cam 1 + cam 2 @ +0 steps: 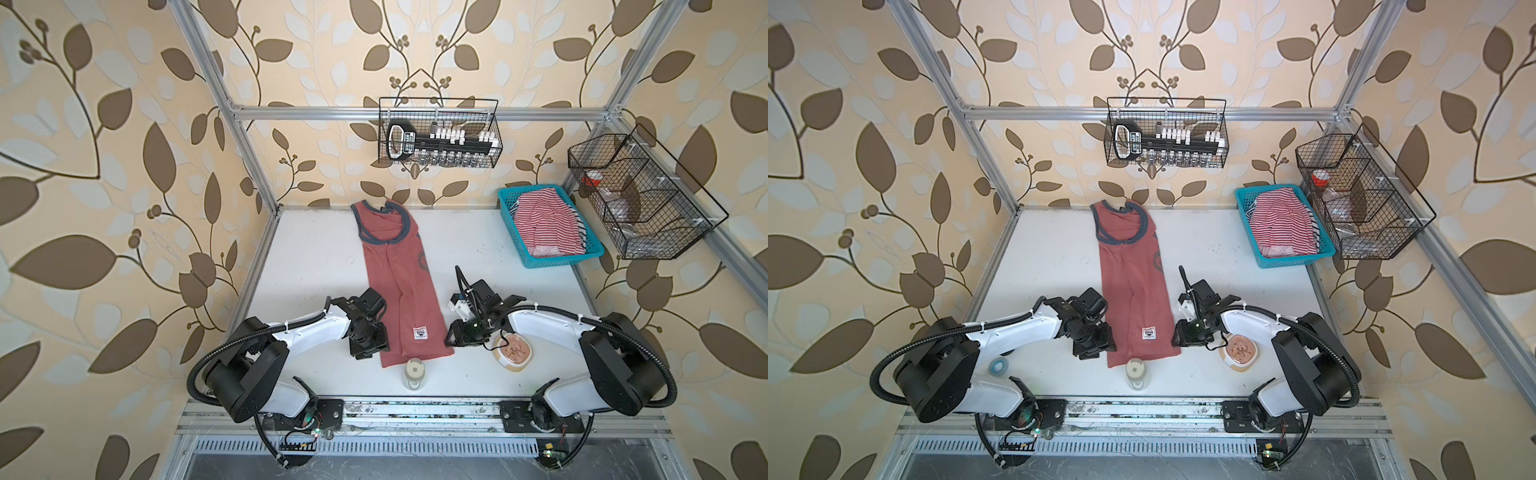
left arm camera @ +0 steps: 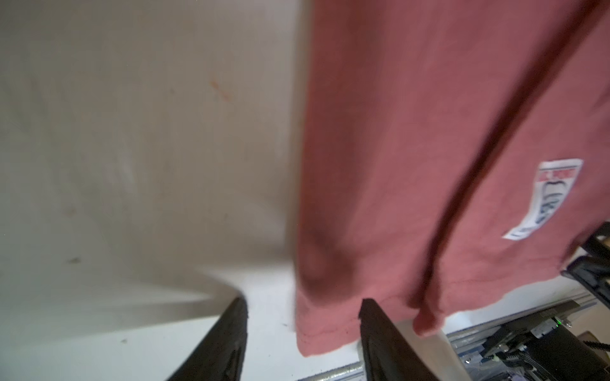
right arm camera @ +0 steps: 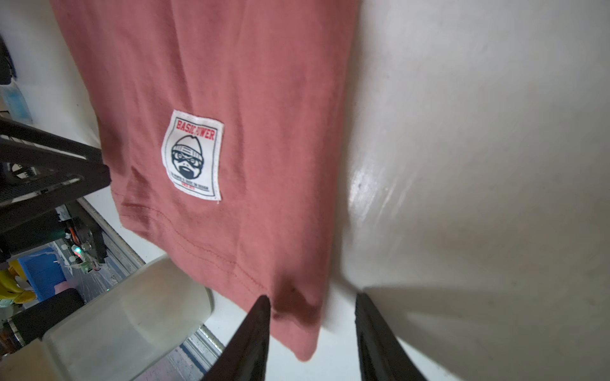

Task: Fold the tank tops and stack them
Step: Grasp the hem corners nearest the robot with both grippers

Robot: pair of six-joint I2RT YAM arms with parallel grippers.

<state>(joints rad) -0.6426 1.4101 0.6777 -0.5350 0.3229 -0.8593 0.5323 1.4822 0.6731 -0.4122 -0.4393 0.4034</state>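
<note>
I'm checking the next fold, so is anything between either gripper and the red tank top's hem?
Nothing visible. The left gripper and right gripper each stand with open jaws over a hem corner of the red tank top. A pale jar stands by the hem's middle, clear of both corners.

Colour rundown: the brick-red tank top (image 1: 399, 286) down the middle of the white table (image 1: 311, 257) has dusty navy-grey trim round the neck and armholes. A bit of dark print peeks out on its 3 o'clock edge. The patch (image 3: 193, 158) near its 6 o'clock hem is white, with red lettering and a navy bearded face. At 2 o'clock the striped tank top (image 1: 544, 224) is thin red-and-white stripes, in a turquoise basket (image 1: 508, 220). The wallpaper (image 1: 104, 166) is cream with brown and pale grey leaves. The bottle (image 1: 414, 374) at 6 o'clock is milky off-white, and the bowl (image 1: 514, 351) at 5 o'clock is cream with a pinkish-tan inside.
</note>
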